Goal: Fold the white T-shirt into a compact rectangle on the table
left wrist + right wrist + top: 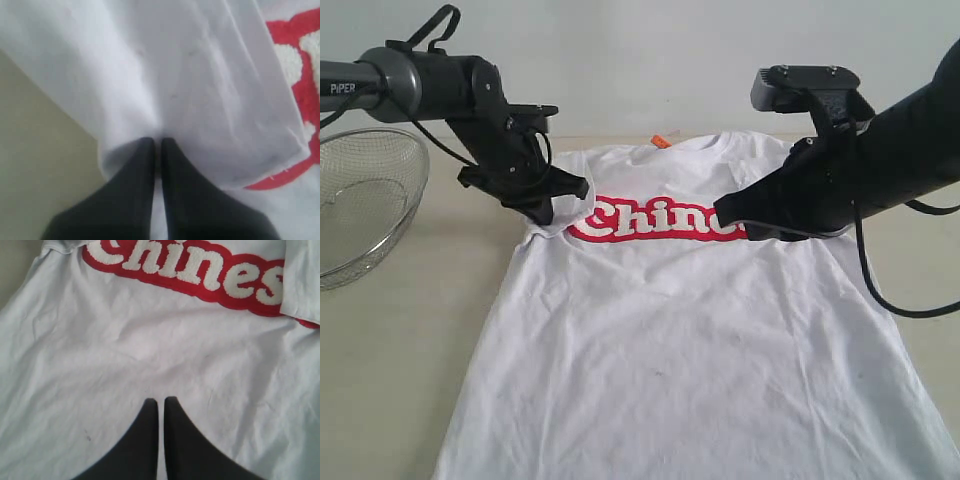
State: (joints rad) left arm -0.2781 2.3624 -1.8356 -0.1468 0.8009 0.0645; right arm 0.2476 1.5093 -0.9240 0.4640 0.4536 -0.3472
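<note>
White T-shirt lies flat on the tabletop, centre frame, collar toward the top. Left fingers are together, pinching a sleeve fold at the left end of the red lettering. Right fingers are together with no cloth between them, at the lettering's right end. Mesh bowl sits at the left edge.

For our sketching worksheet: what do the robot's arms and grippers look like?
Both are matte black. The left arm is a rounded tube with a grey collar, white PIPER lettering and thin looping cables. The right arm is bulkier, topped by a boxy module, trailing a black cable. The left gripper and right gripper each show two slim tapering fingers.
</note>
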